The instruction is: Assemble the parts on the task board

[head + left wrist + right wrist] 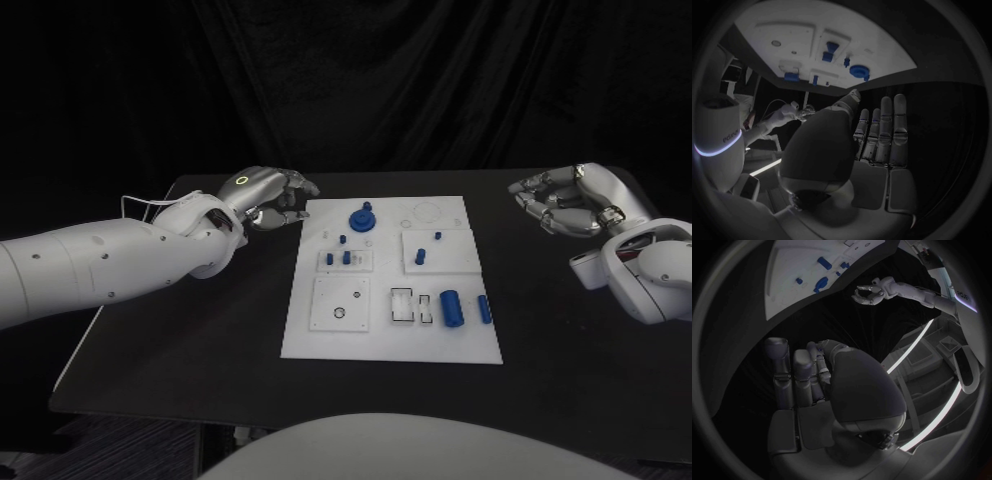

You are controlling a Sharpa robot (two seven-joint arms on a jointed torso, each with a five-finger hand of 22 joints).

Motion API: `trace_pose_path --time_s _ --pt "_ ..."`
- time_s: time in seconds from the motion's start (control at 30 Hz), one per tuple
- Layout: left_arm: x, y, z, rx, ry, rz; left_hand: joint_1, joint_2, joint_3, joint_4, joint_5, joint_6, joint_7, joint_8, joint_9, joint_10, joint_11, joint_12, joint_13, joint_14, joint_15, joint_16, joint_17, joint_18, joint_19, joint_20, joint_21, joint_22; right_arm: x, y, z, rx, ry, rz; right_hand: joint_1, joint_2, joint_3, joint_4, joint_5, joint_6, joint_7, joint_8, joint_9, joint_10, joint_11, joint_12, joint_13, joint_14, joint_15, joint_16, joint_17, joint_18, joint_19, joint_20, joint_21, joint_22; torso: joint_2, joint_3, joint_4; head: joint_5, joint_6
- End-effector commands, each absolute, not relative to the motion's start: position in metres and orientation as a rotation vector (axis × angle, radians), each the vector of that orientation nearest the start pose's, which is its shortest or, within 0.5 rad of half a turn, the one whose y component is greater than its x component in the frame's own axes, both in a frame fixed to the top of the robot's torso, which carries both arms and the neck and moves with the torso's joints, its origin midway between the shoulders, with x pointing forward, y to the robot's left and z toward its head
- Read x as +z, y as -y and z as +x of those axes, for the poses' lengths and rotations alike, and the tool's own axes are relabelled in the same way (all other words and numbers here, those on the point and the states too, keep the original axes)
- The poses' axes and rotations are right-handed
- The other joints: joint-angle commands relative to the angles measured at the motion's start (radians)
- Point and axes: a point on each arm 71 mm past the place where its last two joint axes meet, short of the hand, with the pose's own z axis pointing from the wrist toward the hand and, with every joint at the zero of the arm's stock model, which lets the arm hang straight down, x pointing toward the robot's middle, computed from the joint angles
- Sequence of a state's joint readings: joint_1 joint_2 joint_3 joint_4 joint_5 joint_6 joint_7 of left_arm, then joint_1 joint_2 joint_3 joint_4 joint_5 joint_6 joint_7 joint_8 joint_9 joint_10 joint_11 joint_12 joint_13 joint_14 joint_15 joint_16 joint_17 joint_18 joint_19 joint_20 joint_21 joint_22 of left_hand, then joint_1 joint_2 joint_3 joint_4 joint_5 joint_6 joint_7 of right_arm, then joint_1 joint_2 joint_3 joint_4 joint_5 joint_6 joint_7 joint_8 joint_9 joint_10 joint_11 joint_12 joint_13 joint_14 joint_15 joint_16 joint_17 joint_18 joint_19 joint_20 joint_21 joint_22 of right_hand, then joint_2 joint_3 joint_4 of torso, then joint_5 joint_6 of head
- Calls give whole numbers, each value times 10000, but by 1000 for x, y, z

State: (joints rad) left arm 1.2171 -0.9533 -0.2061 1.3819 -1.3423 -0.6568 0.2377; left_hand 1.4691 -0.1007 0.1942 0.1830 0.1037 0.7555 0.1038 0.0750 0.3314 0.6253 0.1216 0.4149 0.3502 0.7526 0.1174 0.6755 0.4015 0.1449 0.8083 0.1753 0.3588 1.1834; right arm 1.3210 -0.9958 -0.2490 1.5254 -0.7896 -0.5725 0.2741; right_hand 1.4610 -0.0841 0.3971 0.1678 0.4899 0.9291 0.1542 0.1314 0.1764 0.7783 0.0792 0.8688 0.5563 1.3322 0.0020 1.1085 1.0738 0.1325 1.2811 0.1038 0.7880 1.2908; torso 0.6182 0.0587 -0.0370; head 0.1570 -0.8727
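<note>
1. In the head view, the white task board is seen lying flat in the middle of the black worktop; it is a smooth rectangular plate with raised square panels and shallow cut-outs.
2. On its near right part, a long blue cylinder is laid beside a thinner blue bar, the two close together but apart; just to their left, rectangular slots are cut into the plate.
3. A square panel with a small round hole is set at the near left of the board.
4. Further back, short blue pegs are stood on a small square panel, and another blue peg is stood on the panel to their right.
5. A round blue knob-like part is placed at the far side of the board, with a faint ring outline to its right.
6. The left hand, silver and jointed, is held over the worktop just beside the board's far left corner; its fingers are empty and lie extended side by side, grasping nothing.
7. The right hand is held well apart from the board, off its far right corner; its fingers are bent inward around nothing.
8. Both white arms are smooth and glossy against the matte worktop.
</note>
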Motion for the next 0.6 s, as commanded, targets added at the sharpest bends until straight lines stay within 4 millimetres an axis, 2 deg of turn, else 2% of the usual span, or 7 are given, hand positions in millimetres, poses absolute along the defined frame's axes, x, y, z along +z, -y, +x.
trace_pose_path --time_s 0.03,0.17,0.23,0.3,0.37,0.47,0.6 --pt "-198 -301 474 -9071 -13668 -1487 -182 174 -398 299 13 -211 612 -89 -108 -686 214 213 -65 -1154 515 -756 -432 -396 -1153 257 -1050 -520 -174 272 482 7997 -16420 2346 107 -50 -14 -137 -243 -27 58 12 19 -213 68 -339 -239 -174 54 -148 -150 165 -166 38 -273 -66 18 -23 32 113 1" --pt "-193 -300 467 -11476 -13653 -3379 -343 623 -714 572 606 -669 669 -80 -324 -1923 911 201 -437 -3284 980 -2099 -1436 -634 -3055 515 -2881 -1851 -165 258 487 7516 -17124 1226 217 -80 -98 -328 -616 -103 126 -1 37 -488 168 -736 -551 -506 150 -478 -475 253 -489 117 -854 -196 59 -73 70 197 1" --pt "-191 -297 464 -12870 -13604 -4359 -478 985 -870 797 902 -1492 679 -146 -754 -2699 967 -11 -872 -4519 950 -3168 -2233 -622 -4049 526 -2976 -2670 -162 251 489 7181 -17174 350 260 -62 -128 -393 -784 -107 140 8 49 -496 186 -810 -637 -490 166 -423 -433 247 -477 136 -804 -155 112 -128 100 207 1" --pt "-189 -291 461 -14519 -13307 -5663 -389 1344 -1125 837 1532 -2123 580 -161 -1216 -3517 532 -571 -1672 -5783 725 -4564 -3147 -345 -5842 484 -3137 -5499 -163 243 491 6660 -17224 -731 319 -87 -172 -484 -1061 -163 106 -9 51 -481 146 -902 -744 -471 142 -394 -432 251 -442 139 -756 -113 156 -192 146 187 1" --pt "-187 -287 459 -15669 -12935 -6675 -541 1792 -1777 1009 2380 -2946 621 -252 -1733 -4264 358 -1178 -2435 -6413 572 -5329 -3644 -80 -6505 655 -3208 -7281 -166 237 492 6170 -17419 -1518 280 -129 -234 -484 -1328 -270 63 -59 38 -536 123 -1031 -855 -490 125 -425 -482 255 -433 128 -760 -95 179 -251 203 164 1" --pt "-185 -281 455 -16887 -12463 -7772 -807 2094 -2206 1042 2545 -3816 518 -301 -2101 -4739 193 -1593 -2768 -6806 490 -5735 -3770 -23 -6965 611 -3266 -8224 -171 232 493 5523 -17702 -2244 182 -194 -312 -436 -1625 -475 3 -156 9 -854 193 -1341 -1048 -573 173 -520 -593 267 -503 148 -939 -130 223 -339 288 156 1" --pt "-182 -272 448 -18147 -12065 -8682 -961 2496 -2865 1014 2437 -4621 512 -377 -2512 -5312 103 -1990 -3110 -7278 317 -6227 -3870 82 -7633 585 -3362 -9692 -180 227 491 4851 -17763 -2973 87 -288 -453 -412 -1953 -736 -36 -276 -27 -1473 391 -1712 -1258 -1094 328 -1009 -1075 378 -996 261 -1879 -395 296 -487 455 -50 1"
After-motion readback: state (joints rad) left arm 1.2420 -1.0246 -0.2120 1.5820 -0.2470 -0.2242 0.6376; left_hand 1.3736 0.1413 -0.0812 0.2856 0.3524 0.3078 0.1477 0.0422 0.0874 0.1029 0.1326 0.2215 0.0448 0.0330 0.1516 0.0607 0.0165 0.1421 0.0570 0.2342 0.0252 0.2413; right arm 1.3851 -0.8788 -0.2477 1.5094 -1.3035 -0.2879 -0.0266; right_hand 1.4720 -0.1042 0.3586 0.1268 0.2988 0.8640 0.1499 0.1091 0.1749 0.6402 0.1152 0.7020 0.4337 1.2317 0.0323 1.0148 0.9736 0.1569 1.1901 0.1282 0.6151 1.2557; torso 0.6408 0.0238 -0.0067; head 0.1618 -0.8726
